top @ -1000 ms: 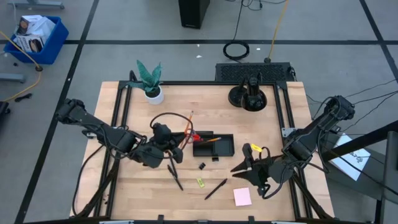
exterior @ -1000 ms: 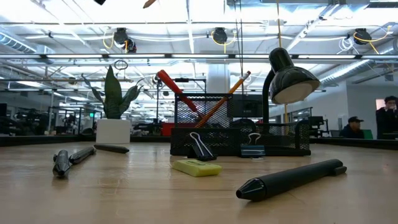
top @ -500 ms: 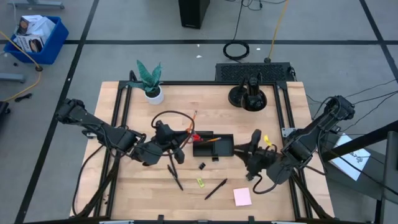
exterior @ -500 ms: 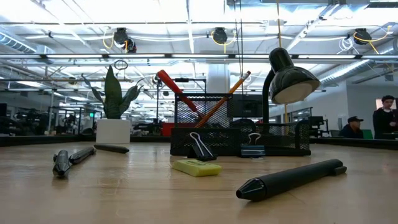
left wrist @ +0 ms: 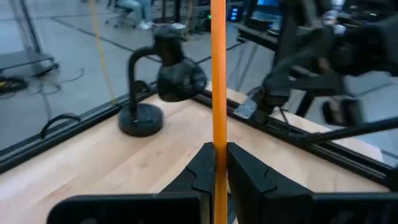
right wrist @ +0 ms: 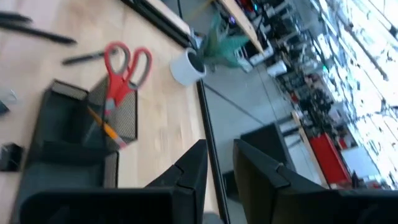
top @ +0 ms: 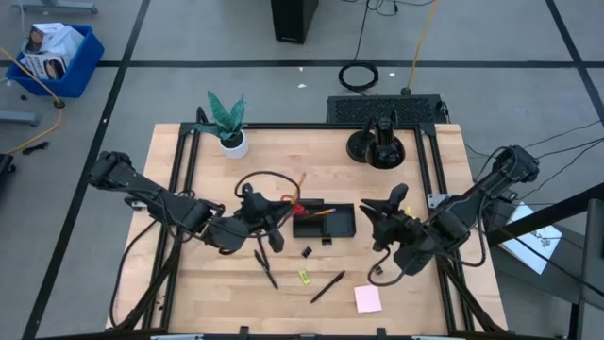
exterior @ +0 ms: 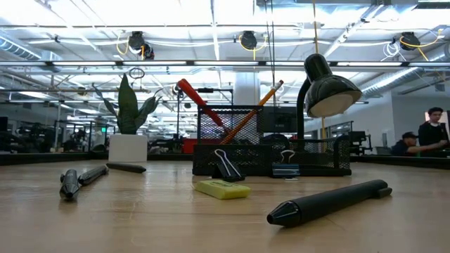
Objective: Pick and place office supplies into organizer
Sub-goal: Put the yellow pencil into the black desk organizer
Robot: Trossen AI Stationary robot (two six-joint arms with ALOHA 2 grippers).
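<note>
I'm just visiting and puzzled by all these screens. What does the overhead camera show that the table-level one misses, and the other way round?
Only the overhead view shows both arms: the left gripper shut on an orange pencil beside the organizer, the right gripper on its other side, holding nothing, and a pink sticky-note pad. Only the table-level view shows the room behind, with people at the far right. Both show the organizer with red scissors, the plant, the lamp, the clips and loose pens.
</note>
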